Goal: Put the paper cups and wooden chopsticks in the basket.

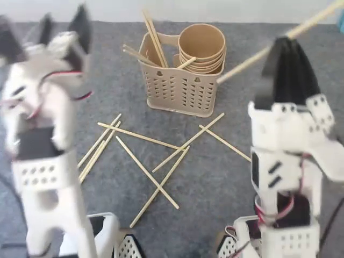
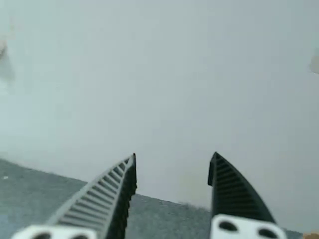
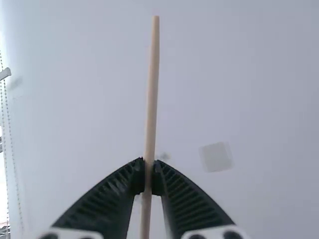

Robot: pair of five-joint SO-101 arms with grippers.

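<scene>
Wooden chopsticks [image 1: 148, 172] are scattered loose on a grey carpeted table top [image 1: 226, 177], several crossed over one another, just beyond the two white arm bases at the near edge of the high view. Behind this scatter, a beige slotted basket [image 1: 177, 88] is set upright on the carpet. Inside it, a nested stack of brown paper cups [image 1: 201, 45] is held in the part nearer the right arm. A few more chopsticks [image 1: 154, 35] are stood on end in the part nearer the left arm, leaning at different angles, and one is tipped against the cups. To the basket's right, the right gripper [image 3: 148, 162] is raised above the table with its ridged black jaws pinched narrowly on a single chopstick [image 1: 247, 63]. That stick is held aslant, its lower end near the basket's rim beside the cups; whether it touches the rim cannot be told. To the basket's left, the left gripper [image 2: 174, 154] is lifted off the table and spread wide with nothing between its jaws. A pale wall [image 2: 159, 74] is seen behind it.
</scene>
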